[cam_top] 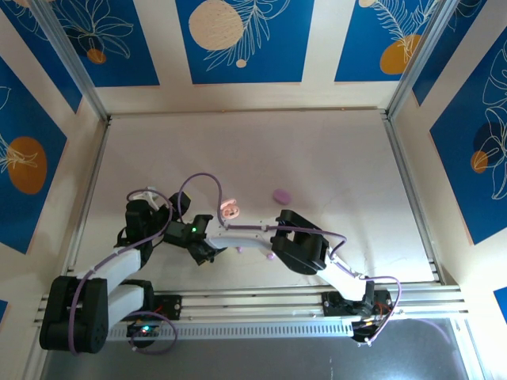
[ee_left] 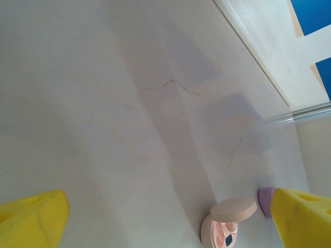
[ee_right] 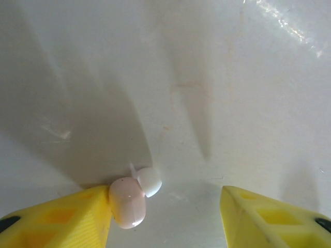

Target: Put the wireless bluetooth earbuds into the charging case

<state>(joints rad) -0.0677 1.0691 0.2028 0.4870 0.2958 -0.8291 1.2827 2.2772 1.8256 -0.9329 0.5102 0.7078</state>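
The right gripper [ee_right: 165, 214] hangs part open, one finger [ee_right: 62, 217] against the pink earbud [ee_right: 128, 202] near the worktop's [ee_right: 207, 77] near edge, which looks tiny, light and slick, so pinch its rounded body.

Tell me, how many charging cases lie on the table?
2. The pink case, its lid open, lies near the middle of the table. The purple case lies just right of it, a little farther back. More may be hidden under the left arm or the right arm.
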